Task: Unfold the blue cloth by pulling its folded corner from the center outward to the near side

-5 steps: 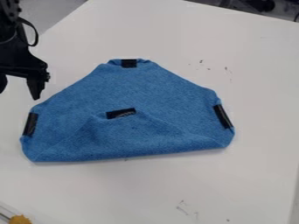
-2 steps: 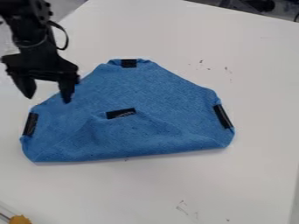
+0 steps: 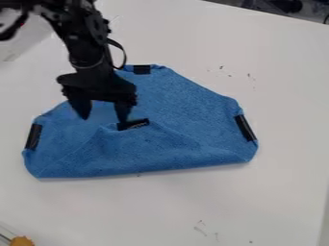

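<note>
Here, blue cloth point(image 3: 173, 144) spread below gripper point(image 3: 103, 120), which hangs with fingers apart, holding nothing.

Blue cloth point(image 3: 186, 105), black patches point(image 3: 245, 128), white tabletop point(image 3: 276, 144)

The cloth is a medium blue, finely mottled with lighter and darker flecks and without stripes or checks. The patches along its edges are plain black; the middle patch point(image 3: 133, 124) is black too, with small pale grey marks. The tabletop is greyish white, dotted with a few dark specks point(image 3: 221, 67) and thin grey and faintly reddish scribbles point(image 3: 202, 229). Arm point(image 3: 83, 45) and end effector point(image 3: 103, 118) are black. A small object point(image 3: 22, 241) at the lower left is orange-yellow.
</note>
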Action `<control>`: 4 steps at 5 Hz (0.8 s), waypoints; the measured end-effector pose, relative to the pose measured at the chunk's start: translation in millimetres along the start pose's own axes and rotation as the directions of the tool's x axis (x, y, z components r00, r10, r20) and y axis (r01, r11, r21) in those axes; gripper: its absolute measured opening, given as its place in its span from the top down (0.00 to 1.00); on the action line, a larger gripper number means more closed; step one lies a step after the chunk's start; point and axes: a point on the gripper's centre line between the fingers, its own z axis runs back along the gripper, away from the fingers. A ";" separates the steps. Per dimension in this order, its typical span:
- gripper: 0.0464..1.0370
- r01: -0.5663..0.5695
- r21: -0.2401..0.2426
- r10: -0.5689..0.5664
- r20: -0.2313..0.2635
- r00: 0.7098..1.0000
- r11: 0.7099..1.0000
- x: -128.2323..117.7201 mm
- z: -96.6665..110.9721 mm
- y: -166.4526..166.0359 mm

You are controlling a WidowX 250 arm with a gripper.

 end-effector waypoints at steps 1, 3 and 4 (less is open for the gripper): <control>0.04 0.083 -0.016 -0.083 0.019 0.996 0.996 17.0 -14.9 -21.6; 0.04 0.209 -0.033 -0.209 0.006 0.978 0.977 39.0 -44.5 -45.6; 0.04 0.217 -0.044 -0.217 -0.009 0.976 0.975 35.7 -45.5 -46.8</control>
